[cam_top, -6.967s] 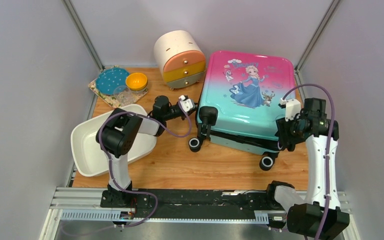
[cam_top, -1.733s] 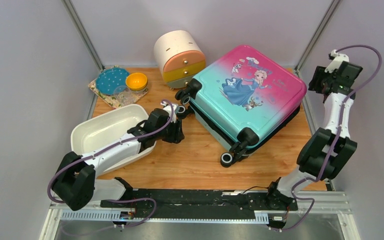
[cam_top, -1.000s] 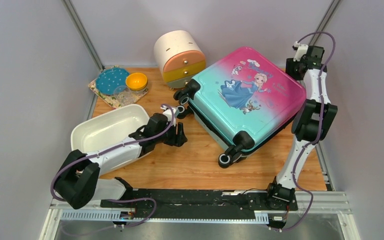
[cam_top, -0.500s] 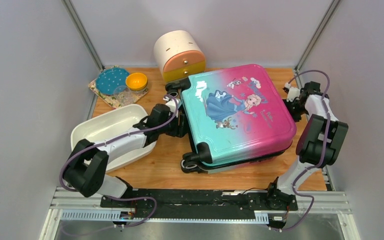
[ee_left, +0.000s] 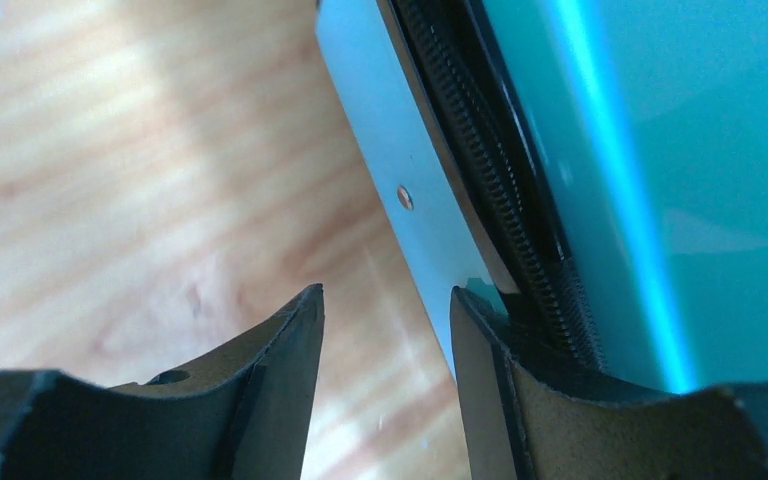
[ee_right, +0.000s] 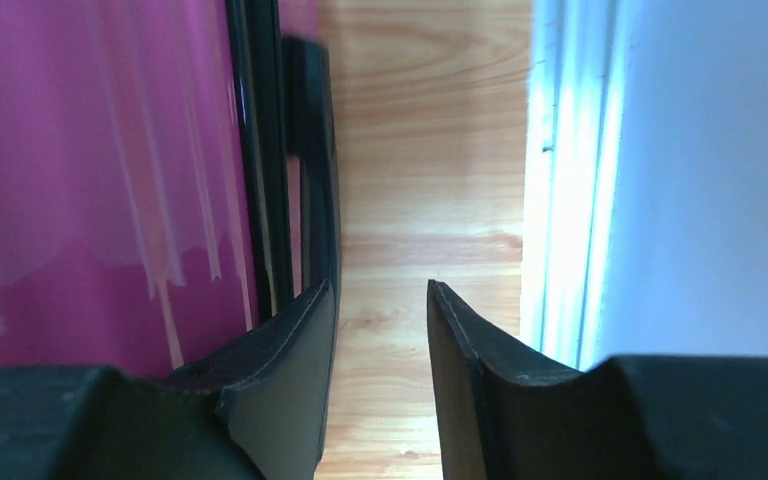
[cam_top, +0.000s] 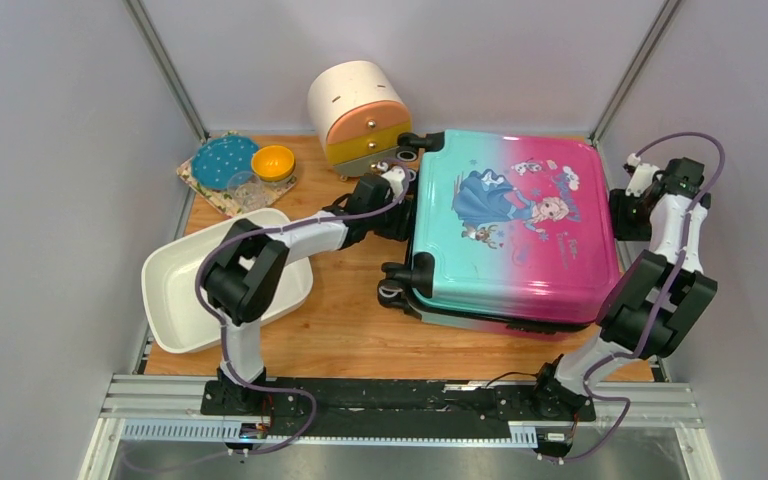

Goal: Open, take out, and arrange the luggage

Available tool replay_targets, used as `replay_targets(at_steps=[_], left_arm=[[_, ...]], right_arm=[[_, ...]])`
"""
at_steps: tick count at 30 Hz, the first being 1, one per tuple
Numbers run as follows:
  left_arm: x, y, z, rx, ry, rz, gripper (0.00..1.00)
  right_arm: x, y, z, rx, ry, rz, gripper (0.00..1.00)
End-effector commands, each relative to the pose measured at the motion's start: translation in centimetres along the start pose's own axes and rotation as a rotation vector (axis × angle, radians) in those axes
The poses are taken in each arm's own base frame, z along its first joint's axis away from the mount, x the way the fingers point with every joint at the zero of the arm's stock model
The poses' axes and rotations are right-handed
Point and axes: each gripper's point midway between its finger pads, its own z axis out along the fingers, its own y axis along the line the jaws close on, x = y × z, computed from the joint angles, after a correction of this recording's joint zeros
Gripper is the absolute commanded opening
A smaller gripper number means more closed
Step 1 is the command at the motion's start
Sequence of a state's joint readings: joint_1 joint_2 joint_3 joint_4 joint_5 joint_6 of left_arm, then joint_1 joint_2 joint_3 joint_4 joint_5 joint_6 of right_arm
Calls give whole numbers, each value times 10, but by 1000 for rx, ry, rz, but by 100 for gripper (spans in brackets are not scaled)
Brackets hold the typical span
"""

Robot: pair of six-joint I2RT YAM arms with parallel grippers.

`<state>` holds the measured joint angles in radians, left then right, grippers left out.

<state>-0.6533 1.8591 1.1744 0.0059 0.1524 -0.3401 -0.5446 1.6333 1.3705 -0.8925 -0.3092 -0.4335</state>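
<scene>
Now the luggage (cam_top: 510, 235) lies flat and shut on the tabletop (cam_top: 340, 325). The left tool (ee_left: 385, 300) and right tool (ee_right: 378, 290) sit open at its two sides, holding nothing, maybe to steady it for unzipping.

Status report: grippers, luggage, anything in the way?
Left gripper open at teal side, right gripper open at pink side. Luggage flat, closed. Drawer cabinet close by far corner.

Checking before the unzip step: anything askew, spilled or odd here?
Nothing spilled or damaged. The suitcase lies flat and closed, slightly skewed on the table. The white basin sits at an angle, one corner seemingly past the table's left edge. The left claw and right claw are open beside the suitcase, gripping nothing.
</scene>
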Motion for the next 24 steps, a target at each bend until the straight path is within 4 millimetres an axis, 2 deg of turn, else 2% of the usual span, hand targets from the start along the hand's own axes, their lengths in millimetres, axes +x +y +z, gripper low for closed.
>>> replay_targets(at_steps=[1, 2, 3, 4, 7, 9, 10, 11, 12, 13, 14, 15, 16, 18, 19, 22, 23, 24], left_arm=[[-104, -95, 2, 316, -297, 117, 59], [-110, -94, 8, 307, -307, 120, 59], [-114, -91, 10, 292, -315, 118, 59], [-118, -87, 12, 281, -324, 114, 59], [-138, -65, 8, 221, -362, 106, 60], [-154, -49, -10, 195, -391, 118, 62], [-167, -50, -30, 200, -425, 138, 63], [-165, -36, -38, 180, -414, 140, 66], [-165, -34, -47, 182, -417, 177, 67], [-175, -41, -74, 212, -450, 208, 68], [-160, -34, -78, 205, -415, 214, 71], [-155, -29, -88, 203, -409, 245, 73], [-146, -29, -106, 211, -410, 264, 73], [-128, -29, -124, 251, -372, 315, 79], [-117, -33, -142, 272, -372, 332, 80], [-84, -48, -174, 384, -327, 428, 79], [-66, -50, -179, 409, -268, 429, 78], [-54, -54, -184, 442, -242, 459, 78]], right_arm=[[-32, 7, 2, -18, -35, 101, 44], [-40, 5, 2, -15, -51, 110, 45], [-56, 2, -3, -11, -89, 108, 45], [-62, 3, 1, -24, -93, 132, 45], [-93, 1, -6, -29, -154, 126, 45], [-103, 5, -20, -40, -177, 106, 47], [-108, 12, -32, -57, -205, 72, 48], [-108, 16, -42, -61, -213, 52, 50], [-109, 21, -52, -67, -230, 22, 51], [-113, 30, -73, -67, -276, -27, 53], [-112, 35, -84, -62, -296, -82, 57], [-112, 40, -95, -62, -322, -123, 60], [-112, 54, -118, -72, -378, -174, 68], [-102, 65, -141, -75, -407, -280, 75], [-96, 80, -162, -89, -440, -336, 77], [-46, 105, -183, -135, -363, -498, 78], [-13, 113, -178, -181, -268, -497, 78], [5, 113, -178, -180, -223, -574, 78]])
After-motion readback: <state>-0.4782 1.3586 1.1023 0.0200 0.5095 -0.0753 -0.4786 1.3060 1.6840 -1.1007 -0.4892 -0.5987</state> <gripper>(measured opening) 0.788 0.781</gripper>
